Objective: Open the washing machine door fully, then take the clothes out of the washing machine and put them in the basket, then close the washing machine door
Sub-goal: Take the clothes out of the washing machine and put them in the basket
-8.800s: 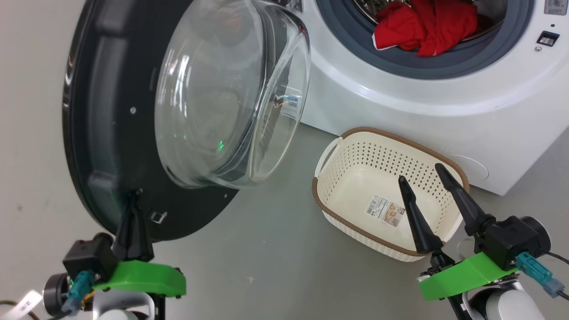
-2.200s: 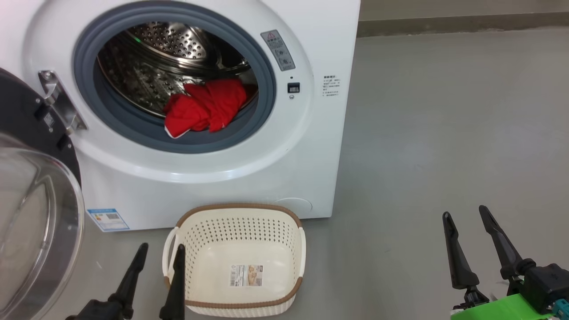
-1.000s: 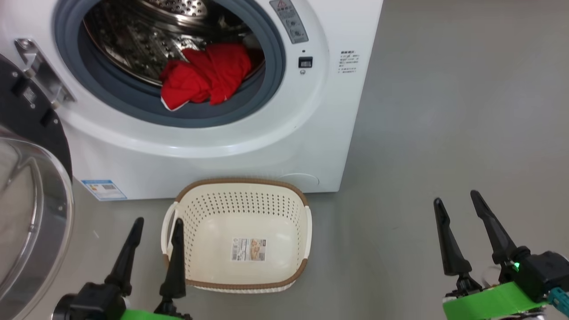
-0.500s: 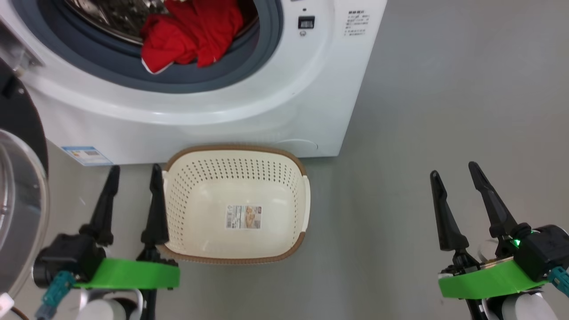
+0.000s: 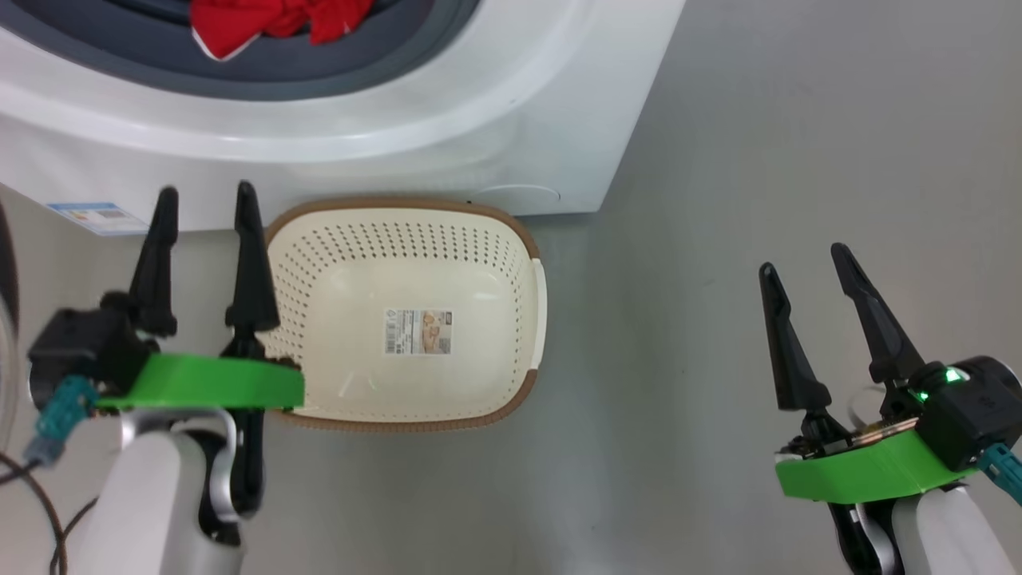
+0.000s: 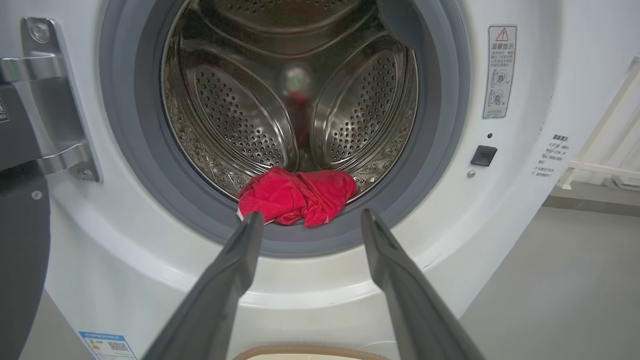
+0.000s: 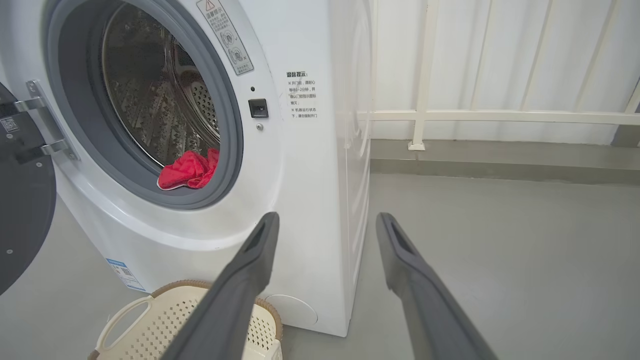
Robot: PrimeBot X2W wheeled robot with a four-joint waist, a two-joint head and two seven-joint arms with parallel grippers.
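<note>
Crumpled soft red clothes (image 6: 295,195) lie at 6 o'clock in the perforated steel drum (image 6: 240,115) of the washing machine (image 5: 479,120). The cream perforated basket (image 5: 399,239) sits on the floor (image 5: 718,120) at its 6 o'clock. The left pincer (image 5: 205,189) and right pincer (image 5: 802,257) gape, empty.

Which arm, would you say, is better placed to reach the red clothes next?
Probably the left: the left gripper, open, points straight at the clothes in the washing machine, while the right gripper aims at its corner.

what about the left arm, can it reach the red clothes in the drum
Probably yes: the round black-rimmed door is swung aside, and the open left gripper faces the soft red fabric clothes with nothing between.
</note>
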